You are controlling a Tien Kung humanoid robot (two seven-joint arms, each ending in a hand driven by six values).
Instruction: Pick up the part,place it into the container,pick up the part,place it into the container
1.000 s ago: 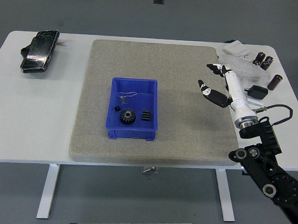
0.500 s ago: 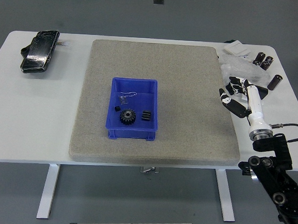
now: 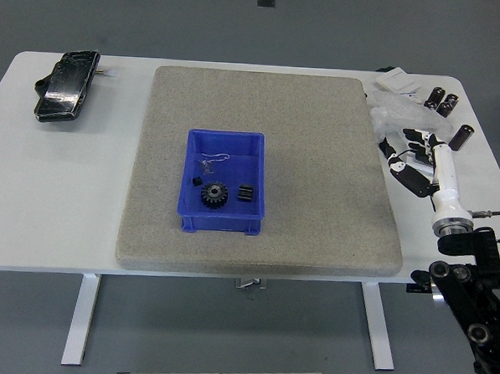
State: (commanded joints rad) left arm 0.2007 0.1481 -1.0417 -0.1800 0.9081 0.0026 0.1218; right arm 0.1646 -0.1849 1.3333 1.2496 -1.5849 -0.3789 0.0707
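Blue bin (image 3: 223, 182) sits on the grey mat (image 3: 319, 157), left of the mat's centre, on the white counter (image 3: 5, 216). Inside the bin: a black gear (image 3: 213, 193) near the front, a small ribbed black part (image 3: 246, 193) just right of it, a tiny black piece (image 3: 196, 182) to its left, and a thin wire clip (image 3: 212, 160) toward the back. No label readable on the bin.

Right robot hand (image 3: 408, 153) hovers above the counter just off the mat's right edge, fingers spread loose, holding nothing.

Behind the hand: crumpled clear plastic (image 3: 396, 115), a white card (image 3: 396, 78) with print too small to read, and dark cylinders (image 3: 443, 101) at the far right corner. A black phone-like device (image 3: 67, 85) lies at the far left corner; no writing legible.
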